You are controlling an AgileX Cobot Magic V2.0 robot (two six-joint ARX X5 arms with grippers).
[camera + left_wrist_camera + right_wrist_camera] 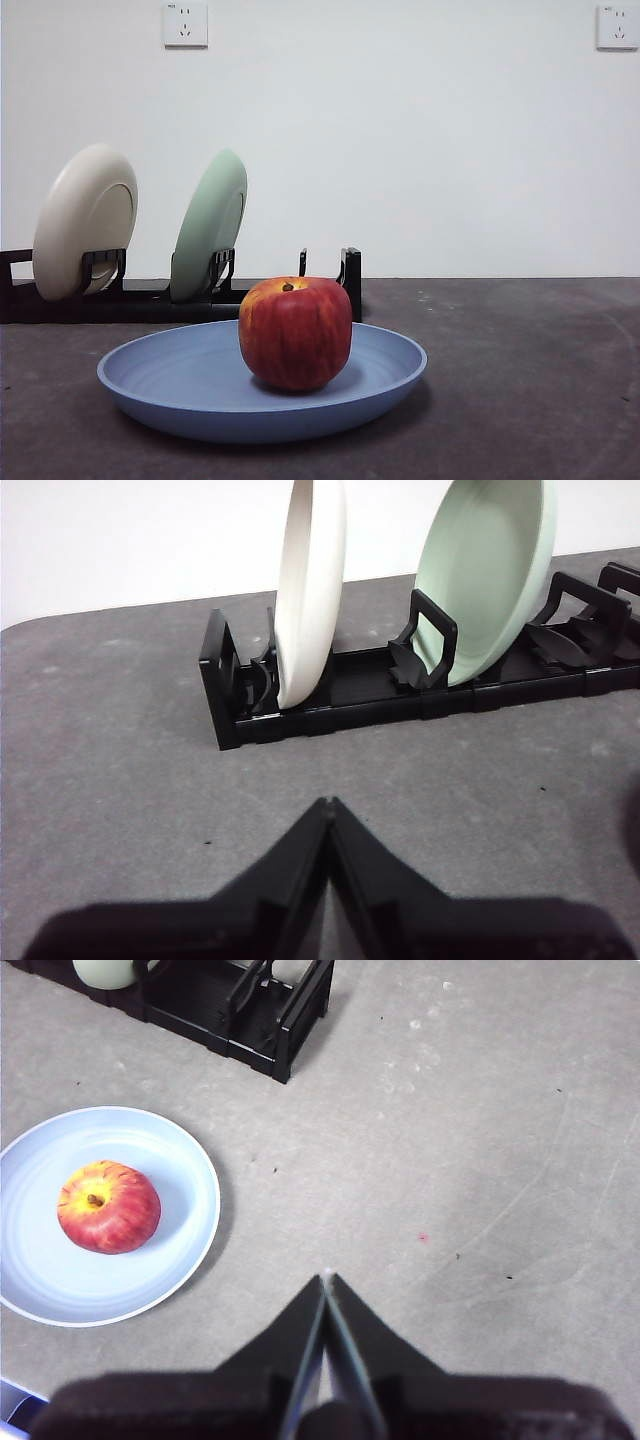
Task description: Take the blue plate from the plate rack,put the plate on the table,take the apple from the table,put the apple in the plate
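Observation:
The blue plate lies flat on the dark grey table, in front of the black plate rack. The red apple stands upright in the plate, stem up. From the right wrist view, the plate and apple lie well away from my right gripper, which is shut and empty above bare table. My left gripper is shut and empty, hanging over the table in front of the rack. Neither arm shows in the front view.
A cream plate and a pale green plate stand upright in the rack's slots. The rack's right end slots hold nothing. A white wall with two sockets runs behind the table.

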